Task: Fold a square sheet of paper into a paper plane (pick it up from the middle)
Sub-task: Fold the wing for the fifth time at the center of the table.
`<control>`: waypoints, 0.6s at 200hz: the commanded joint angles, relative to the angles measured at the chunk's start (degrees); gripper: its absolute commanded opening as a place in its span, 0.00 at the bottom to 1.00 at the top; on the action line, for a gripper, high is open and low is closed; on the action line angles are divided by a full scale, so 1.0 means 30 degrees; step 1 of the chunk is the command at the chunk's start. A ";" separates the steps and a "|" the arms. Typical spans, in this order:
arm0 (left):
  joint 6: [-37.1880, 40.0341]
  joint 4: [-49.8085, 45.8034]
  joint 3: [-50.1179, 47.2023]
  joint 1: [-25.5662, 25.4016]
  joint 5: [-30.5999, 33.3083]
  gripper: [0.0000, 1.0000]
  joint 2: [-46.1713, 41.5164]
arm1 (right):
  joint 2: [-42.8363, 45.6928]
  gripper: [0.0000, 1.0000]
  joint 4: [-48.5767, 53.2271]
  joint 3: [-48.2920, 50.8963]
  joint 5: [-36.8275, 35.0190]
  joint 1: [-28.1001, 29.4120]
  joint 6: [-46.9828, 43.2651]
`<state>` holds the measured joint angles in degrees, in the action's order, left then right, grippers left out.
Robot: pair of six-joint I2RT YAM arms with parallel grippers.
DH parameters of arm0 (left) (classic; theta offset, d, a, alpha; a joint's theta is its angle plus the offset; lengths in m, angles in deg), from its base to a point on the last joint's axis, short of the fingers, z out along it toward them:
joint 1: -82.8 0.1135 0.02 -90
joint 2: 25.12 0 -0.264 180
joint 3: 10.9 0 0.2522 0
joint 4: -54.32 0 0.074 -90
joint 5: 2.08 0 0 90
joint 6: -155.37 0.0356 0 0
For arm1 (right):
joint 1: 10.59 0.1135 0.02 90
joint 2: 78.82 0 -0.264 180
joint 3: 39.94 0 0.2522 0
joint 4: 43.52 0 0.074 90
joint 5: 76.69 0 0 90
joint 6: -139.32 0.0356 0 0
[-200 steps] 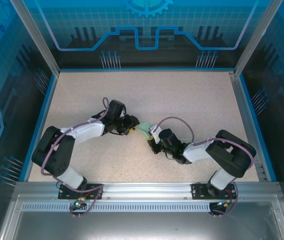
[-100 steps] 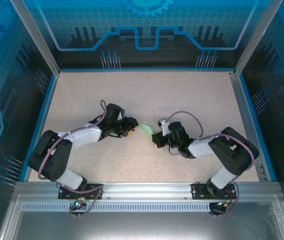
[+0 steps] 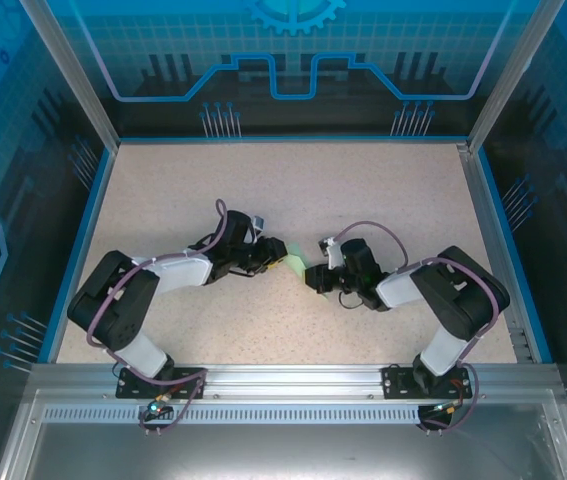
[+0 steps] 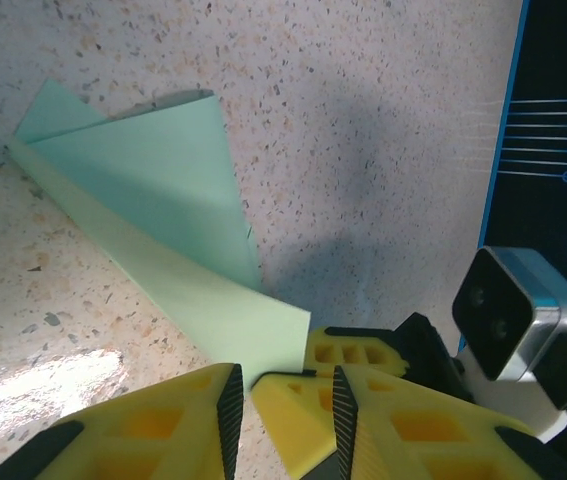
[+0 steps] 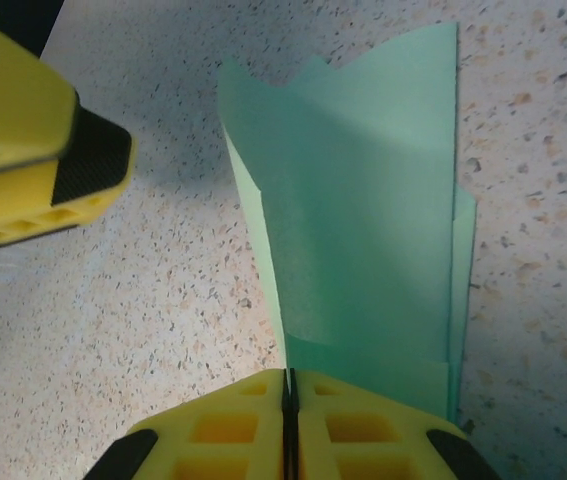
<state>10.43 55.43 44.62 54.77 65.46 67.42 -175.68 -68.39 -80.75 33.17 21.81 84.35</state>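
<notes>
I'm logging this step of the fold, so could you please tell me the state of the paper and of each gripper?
Sheet of paper: folded into overlapping layers, one end pinched between the right fingers.
Right gripper: shut on the paper.
Left gripper: open, fingers apart near a corner of the paper, not gripping it.

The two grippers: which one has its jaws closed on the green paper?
The right gripper: its jaws are pressed together, with an end of the paper pinched between them. The left gripper has its jaws standing apart, not clamping the paper.
</notes>
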 commanded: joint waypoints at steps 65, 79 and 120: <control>0.0866 0.1127 0.0225 -0.0375 -0.0617 0.33 0.1342 | -0.1116 0.09 -0.0248 -0.0474 0.1199 -0.1220 0.1699; 0.0928 0.1147 0.0369 -0.0407 -0.0709 0.33 0.1492 | -0.1123 0.09 -0.0276 -0.0437 0.1312 -0.1353 0.1823; 0.1286 0.1136 0.0868 -0.0558 -0.1002 0.33 0.1936 | -0.0994 0.09 -0.0533 -0.0478 0.2360 -0.1740 0.2394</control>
<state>11.94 57.60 45.13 53.67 64.39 72.07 -178.22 -68.46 -81.47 37.45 18.19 89.75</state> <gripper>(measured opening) 0.331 0.091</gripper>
